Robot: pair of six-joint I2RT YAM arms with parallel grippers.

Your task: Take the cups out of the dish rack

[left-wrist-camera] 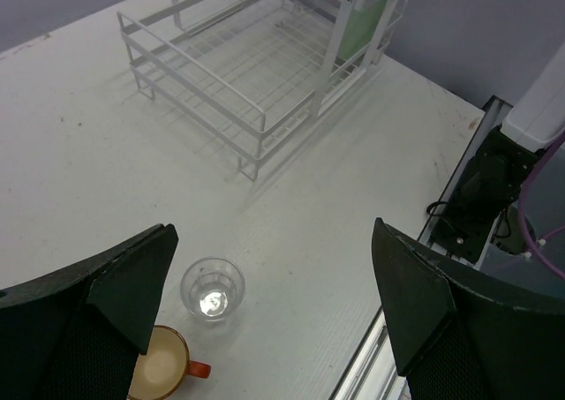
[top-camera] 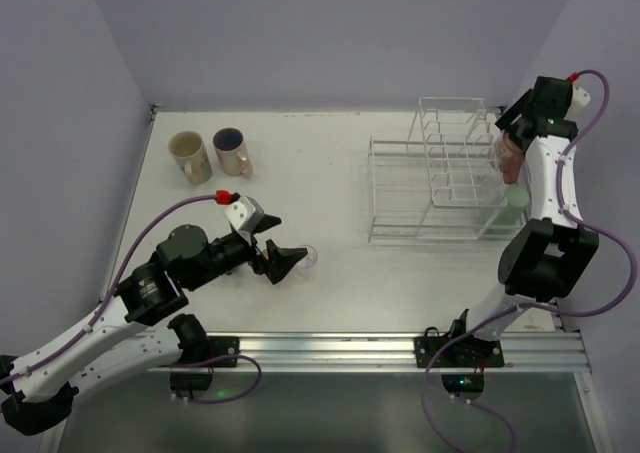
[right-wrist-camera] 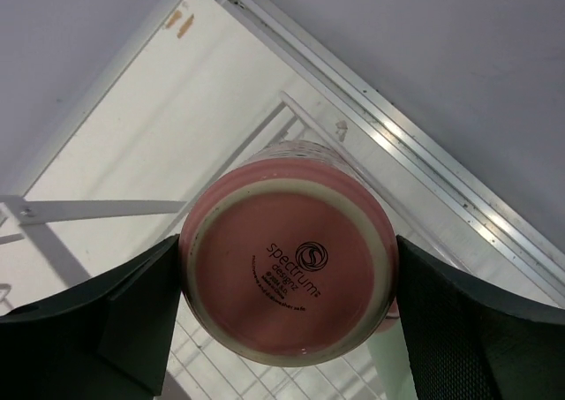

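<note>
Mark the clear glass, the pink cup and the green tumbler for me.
small clear drinking glass [left-wrist-camera: 213,290], left wrist view, its inside bottom.
pink ceramic cup [right-wrist-camera: 287,263], right wrist view, its printed underside.
pale green tumbler [left-wrist-camera: 362,29], left wrist view, its side wall.

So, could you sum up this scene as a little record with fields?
Left end effector: open, near clear glass and orange cup
Right end effector: shut on pink cup, by dish rack
Inside rack: green tumbler
Table, far-left corner: beige mug, mug with dark inside
</note>
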